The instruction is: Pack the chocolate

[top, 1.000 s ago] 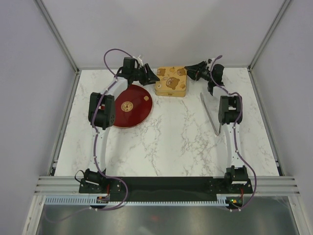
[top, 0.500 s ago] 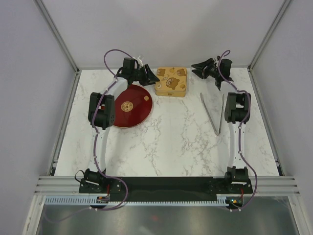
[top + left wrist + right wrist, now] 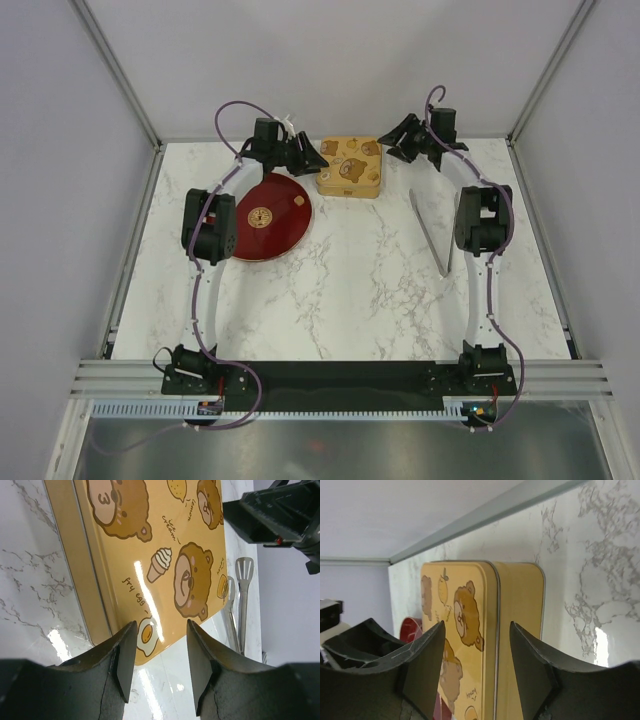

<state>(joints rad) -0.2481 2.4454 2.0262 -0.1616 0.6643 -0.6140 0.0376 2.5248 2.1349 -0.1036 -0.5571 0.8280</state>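
Observation:
One small light-brown chocolate [image 3: 298, 200] lies on the red dish [image 3: 280, 232], near its right rim. The square gold tin [image 3: 350, 166] with bear pictures stands closed at the back of the table. My left gripper [image 3: 311, 156] hangs at the tin's left side, open, and the left wrist view shows nothing between the fingers [image 3: 125, 665] of that gripper [image 3: 157, 667], only the tin [image 3: 150, 555] ahead. My right gripper [image 3: 397, 145] is at the tin's right side, also open and empty [image 3: 477, 672], facing the tin's side wall [image 3: 517, 630].
Metal tongs [image 3: 440, 232] lie on the marble to the right of the tin, also seen in the left wrist view as tongs [image 3: 241, 605]. The red dish [image 3: 412, 627] shows beyond the tin. Frame posts and walls enclose the table at the back and sides.
My right gripper has opened wider and swung left toward the tin's right side. The left arm, tin, dish and tongs have not moved.

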